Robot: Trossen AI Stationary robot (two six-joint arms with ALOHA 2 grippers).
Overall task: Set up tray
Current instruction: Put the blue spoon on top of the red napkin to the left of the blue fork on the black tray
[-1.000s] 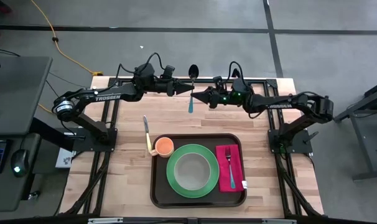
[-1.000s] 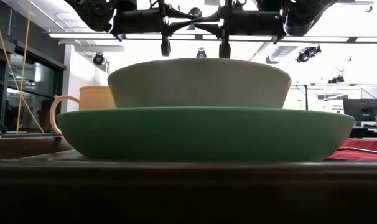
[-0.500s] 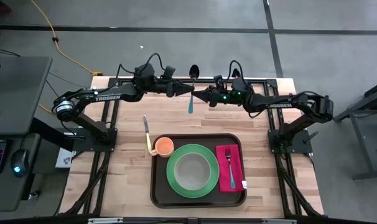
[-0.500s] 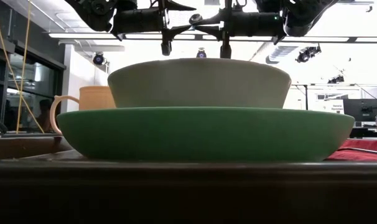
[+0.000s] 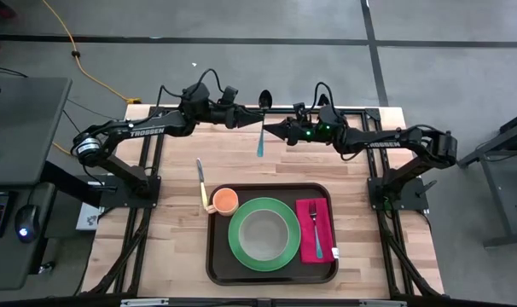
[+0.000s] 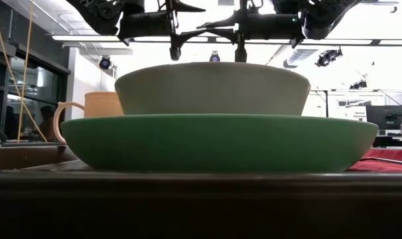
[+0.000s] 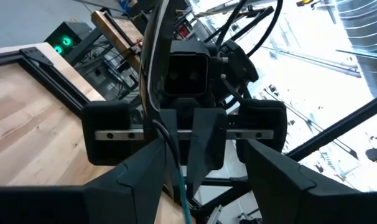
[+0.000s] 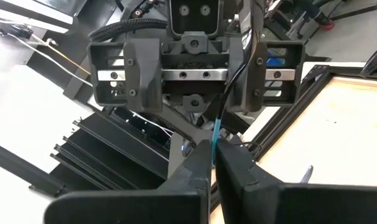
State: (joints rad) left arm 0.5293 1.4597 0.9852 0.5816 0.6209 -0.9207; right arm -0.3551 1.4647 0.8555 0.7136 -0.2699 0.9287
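White lettering reading TROSSEN runs along the forearm of each dark arm in the high view. Both arms reach toward each other over the far edge of the pale wooden surface (image 5: 173, 247), a butcher-block top set on a black frame. The left pincer (image 5: 257, 124) has its fingers spread apart, as its own wrist view shows, and it sits just beside the spoon (image 5: 263, 119). The right pincer (image 5: 270, 130) is pressed together on the spoon's teal handle; the right wrist view shows the thin teal strip caught between its two fingers. The spoon hangs above the surface with its dark bowl toward the far side.

On the near half of the surface lies the tray (image 5: 217, 260), dark brown with a raised rim. It carries a green plate (image 5: 236, 240) with a pale bowl (image 5: 264, 234) on it, an orange cup (image 5: 225, 201) at the far left corner, and a magenta napkin (image 5: 325, 220) on the right with a blue-handled fork (image 5: 316, 228) laid on it. A knife (image 5: 200, 181) lies on the wood just left of the tray.

Grey floor with dark taped lines and a yellow cable (image 5: 71, 43) lies beyond the surface; a dark desk stands at the left. The low view shows ceiling strip lights and a monitor (image 6: 384, 118) far right.
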